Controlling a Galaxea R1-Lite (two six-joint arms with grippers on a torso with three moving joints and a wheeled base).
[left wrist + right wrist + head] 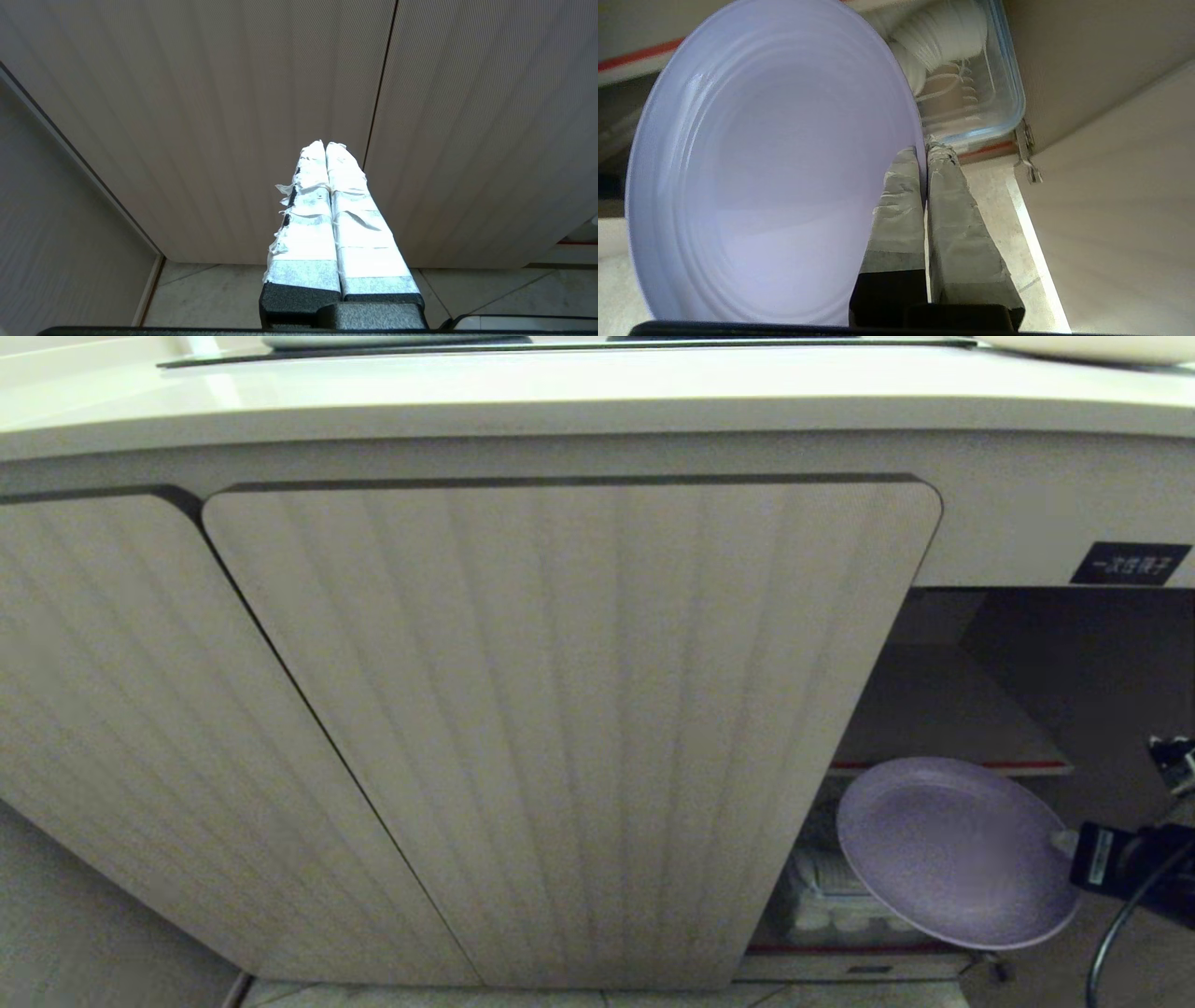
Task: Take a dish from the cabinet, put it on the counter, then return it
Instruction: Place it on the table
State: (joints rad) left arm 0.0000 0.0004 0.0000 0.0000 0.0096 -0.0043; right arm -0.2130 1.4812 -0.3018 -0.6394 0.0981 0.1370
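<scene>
At the lower right of the head view the right gripper (1067, 847) is pinching the dish (952, 849) by its rim before the open cabinet (943, 709), seemingly carrying it out, so next it needs lifting to the counter (560, 401).

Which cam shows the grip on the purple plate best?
Right wrist view: right gripper shut on the plate's rim, both fingers visible. Head view shows the plate whole, but the gripper mostly cropped. Left wrist view shows neither.
</scene>
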